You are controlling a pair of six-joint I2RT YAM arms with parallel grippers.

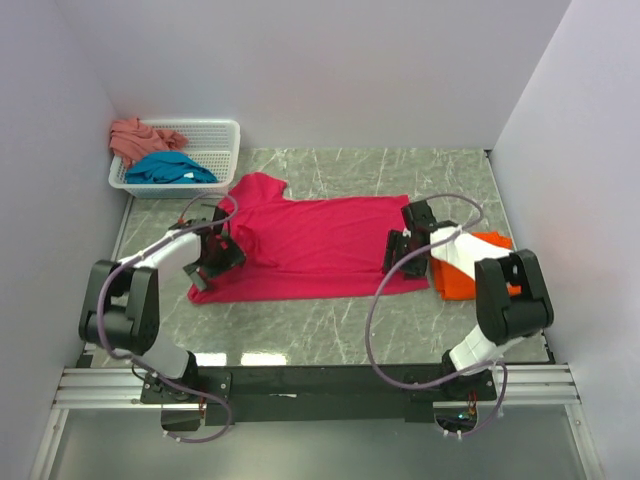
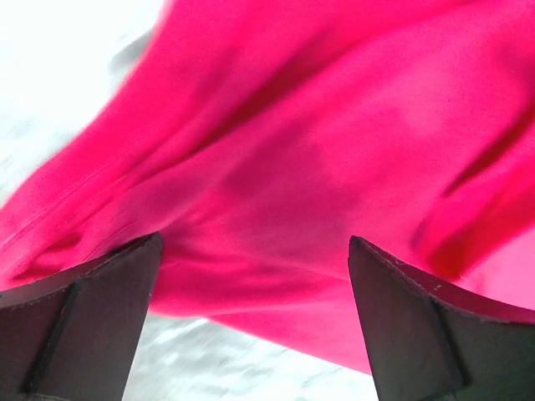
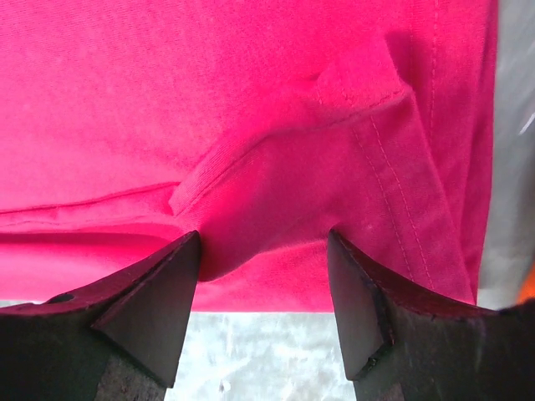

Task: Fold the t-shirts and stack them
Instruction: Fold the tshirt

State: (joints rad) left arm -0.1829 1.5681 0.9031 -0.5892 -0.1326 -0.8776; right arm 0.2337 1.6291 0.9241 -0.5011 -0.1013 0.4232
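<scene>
Left gripper [image 2: 255, 251] is closest up: dark fingers [image 2: 84, 317] spread as wide as they go, nothing clamped. The magenta-red t-shirt [image 1: 320, 240] bulges in rumpled folds just ahead of the gap, and pale table shows under the cloth edge. Right gripper [image 3: 263, 242] is partly open and narrower than the left. A doubled bit of the same shirt's stitched hem humps up between its fingertips [image 3: 159, 317] and meets both inner faces. The jaws stand apart and I can't tell whether the cloth is actually pinched. From above, the magenta-red shirt lies spread across the middle of the marble table [image 1: 300, 330]. The left gripper is down on its left end, where the cloth is bunched, and the right gripper is at its right edge. The bright orange t-shirt [image 1: 458, 283] sits folded at the right, just beside the magenta one's edge and mostly covered by the right arm's white forearm [image 1: 455, 248]. The white mesh basket [image 1: 222, 130] is in the far-left corner, well apart from both grippers. The teal t-shirt [image 1: 170, 170] is crumpled inside it, and the salmon-pink t-shirt [image 1: 135, 138] is heaped at its back-left corner, spilling over the rim. Cable [image 1: 375, 330] loops from the right arm hang over the near table.
</scene>
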